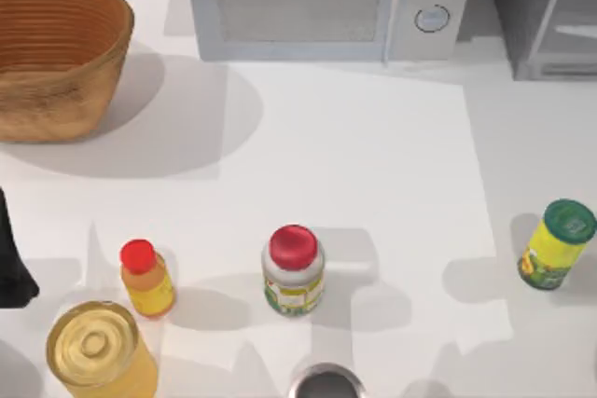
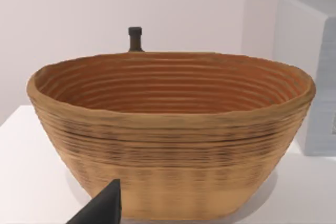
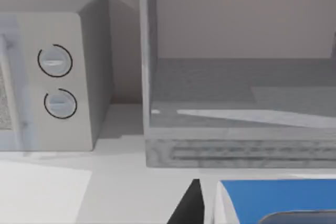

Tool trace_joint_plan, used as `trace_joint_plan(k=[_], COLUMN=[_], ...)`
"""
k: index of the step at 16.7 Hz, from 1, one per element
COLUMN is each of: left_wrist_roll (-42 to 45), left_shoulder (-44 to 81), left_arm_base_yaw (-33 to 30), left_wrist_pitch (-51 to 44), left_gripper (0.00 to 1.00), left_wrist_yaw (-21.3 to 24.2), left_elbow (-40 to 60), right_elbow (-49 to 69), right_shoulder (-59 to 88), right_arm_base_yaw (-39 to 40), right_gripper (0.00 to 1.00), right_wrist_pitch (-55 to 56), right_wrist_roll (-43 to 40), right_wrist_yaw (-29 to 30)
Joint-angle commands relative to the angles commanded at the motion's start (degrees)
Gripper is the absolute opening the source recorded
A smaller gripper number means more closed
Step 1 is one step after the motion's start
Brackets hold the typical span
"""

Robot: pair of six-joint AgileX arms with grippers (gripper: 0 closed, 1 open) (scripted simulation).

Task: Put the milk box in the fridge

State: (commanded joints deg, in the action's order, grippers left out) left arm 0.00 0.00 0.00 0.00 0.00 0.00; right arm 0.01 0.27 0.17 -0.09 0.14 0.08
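Blue-topped milk box (image 3: 273, 200) sits at the right claw (image 3: 210, 205), grip state undeterminable, facing the open grey fridge (image 3: 236, 103) at the table's (image 1: 373, 156) far right corner.

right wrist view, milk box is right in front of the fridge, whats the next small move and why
Probably ease the right gripper forward toward the fridge. The milk box sits close under the wrist camera beside a dark finger, apparently held, and the fridge compartment ahead stands open with a bare floor, so the carton looks lined up to go in.
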Motion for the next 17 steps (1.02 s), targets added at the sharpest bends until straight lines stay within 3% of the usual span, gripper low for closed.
trace_joint_plan(k=[7,17], left_wrist_roll=[0.0,0.0], left_shoulder=[0.0,0.0], left_arm_base_yaw=[0.0,0.0], left_wrist_pitch=[0.0,0.0], left_gripper=[1.0,1.0], left_wrist_yaw=[0.0,0.0], left_elbow=[0.0,0.0], right_elbow=[11.06,38.96], right_shoulder=[16.48,78.69], right_arm_base_yaw=[-3.54,-11.96], right_gripper=[0.0,0.0], right_wrist_pitch=[13.97,48.65], right_wrist_roll=[0.0,0.22], right_wrist_yaw=[-4.18,-12.45])
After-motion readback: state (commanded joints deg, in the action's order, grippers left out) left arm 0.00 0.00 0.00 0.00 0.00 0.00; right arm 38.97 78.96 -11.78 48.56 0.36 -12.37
